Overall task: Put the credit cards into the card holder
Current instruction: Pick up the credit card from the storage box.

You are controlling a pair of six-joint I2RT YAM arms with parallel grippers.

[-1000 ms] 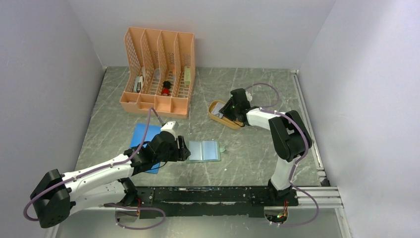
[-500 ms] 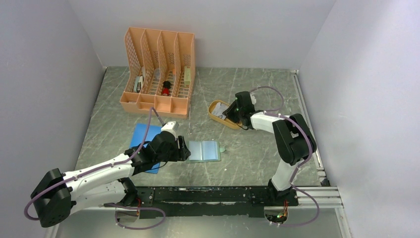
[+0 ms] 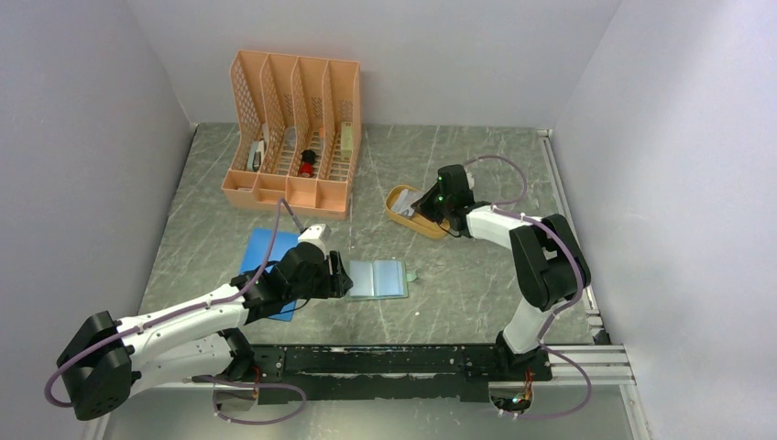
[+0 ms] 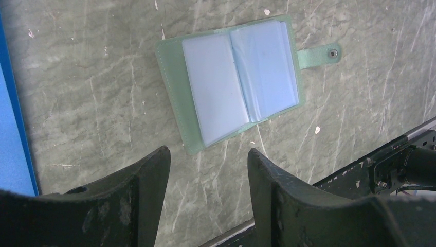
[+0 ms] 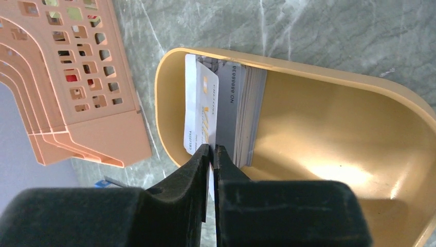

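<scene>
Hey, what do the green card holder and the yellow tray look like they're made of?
The card holder looks like matte faux leather, stitched along its edge; its pockets like glossy clear plastic film. The tray seems moulded plastic, smooth with a soft sheen.

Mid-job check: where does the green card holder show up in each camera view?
Top external: the card holder lies open near the middle of the picture, just right of the left gripper.
Left wrist: card holder in the upper middle, open, beyond the fingertips.
Right wrist: not in it.
Shared landmark: the blue pad, left of the holder in the top view and along the left edge of the left wrist view.
</scene>
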